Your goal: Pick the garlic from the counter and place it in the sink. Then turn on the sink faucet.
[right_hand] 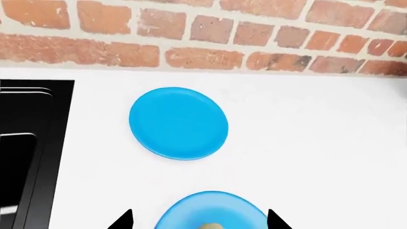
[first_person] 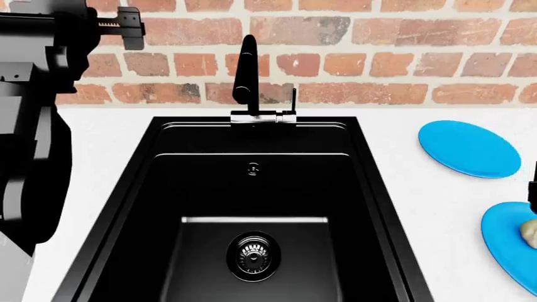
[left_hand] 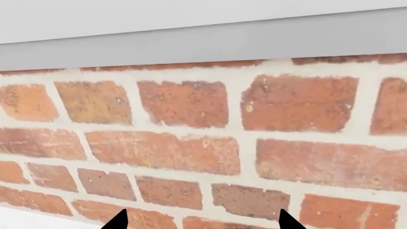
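Nearest you in the head view is the sink (first_person: 381,207), its black basin filling the lower middle with the drain (first_person: 253,255) at its floor and nothing yet lying in it. At the right edge of that view the garlic (first_person: 529,230) sits on the near plate (first_person: 503,236), so the task's first step is not yet done.

Your right end effector (right_hand: 200,220) hangs over that near plate, fingertips spread apart on either side of it with nothing between them, and the garlic just peeps in at the edge of the wrist view between the tips. That reads as a line-up for a straight descent onto the bulb; you'd want to centre it before closing, since it is small and round and may roll on the plate.

Your left end effector (left_hand: 200,222) is raised and faces only the brick wall (left_hand: 190,143); its two tips show well apart, holding nothing. Likely it is parked clear of the sink.

Farther back, the far plate (first_person: 468,148) lies bare on the white surface (first_person: 403,163), well apart from the faucet (first_person: 246,72), whose thin lever (first_person: 293,99) stands upright beside the spout. Red brick with pale mortar closes the room behind.
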`<state>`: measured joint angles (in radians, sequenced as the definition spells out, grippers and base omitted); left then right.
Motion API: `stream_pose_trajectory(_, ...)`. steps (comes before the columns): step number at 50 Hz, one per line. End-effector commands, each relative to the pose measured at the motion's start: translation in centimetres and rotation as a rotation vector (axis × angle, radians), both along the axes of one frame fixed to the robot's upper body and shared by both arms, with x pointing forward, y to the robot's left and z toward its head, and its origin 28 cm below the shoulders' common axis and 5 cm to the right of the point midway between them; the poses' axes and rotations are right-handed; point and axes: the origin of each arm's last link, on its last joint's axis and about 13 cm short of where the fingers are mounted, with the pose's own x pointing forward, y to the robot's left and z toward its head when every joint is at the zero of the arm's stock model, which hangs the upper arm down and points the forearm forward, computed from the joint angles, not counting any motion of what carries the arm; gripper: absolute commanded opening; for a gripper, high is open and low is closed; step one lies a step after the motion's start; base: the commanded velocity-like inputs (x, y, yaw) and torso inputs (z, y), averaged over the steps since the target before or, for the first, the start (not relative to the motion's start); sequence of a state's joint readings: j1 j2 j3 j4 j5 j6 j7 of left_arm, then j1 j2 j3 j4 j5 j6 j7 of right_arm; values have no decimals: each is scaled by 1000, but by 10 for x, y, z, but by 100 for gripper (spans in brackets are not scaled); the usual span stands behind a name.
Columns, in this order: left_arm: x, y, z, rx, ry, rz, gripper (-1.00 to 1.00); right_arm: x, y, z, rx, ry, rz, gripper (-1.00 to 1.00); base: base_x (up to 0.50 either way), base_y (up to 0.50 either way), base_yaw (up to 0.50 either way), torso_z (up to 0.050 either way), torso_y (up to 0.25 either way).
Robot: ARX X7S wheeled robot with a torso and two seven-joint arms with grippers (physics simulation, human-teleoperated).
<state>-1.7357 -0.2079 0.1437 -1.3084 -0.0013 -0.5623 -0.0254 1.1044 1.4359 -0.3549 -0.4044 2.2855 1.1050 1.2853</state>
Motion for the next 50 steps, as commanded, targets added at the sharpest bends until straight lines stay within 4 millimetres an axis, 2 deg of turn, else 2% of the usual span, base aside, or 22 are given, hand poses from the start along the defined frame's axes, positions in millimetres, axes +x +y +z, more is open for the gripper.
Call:
stream_pose_trajectory(1, 0, 0, 0, 0, 2, 2, 100, -4, -7, -7, 15, 30, -27, 100, 0, 0, 0, 0, 0)
stream_pose_trajectory(11, 0, 0, 1, -1, 4, -2, 100, -5, -8, -11, 22, 65, -16, 100, 0, 0, 0, 0, 0)
stream_pose_trajectory(50, -1, 2, -1, 4, 11, 5, 100, 14, -24, -37, 45, 158, -79, 100, 0, 0, 0, 0, 0)
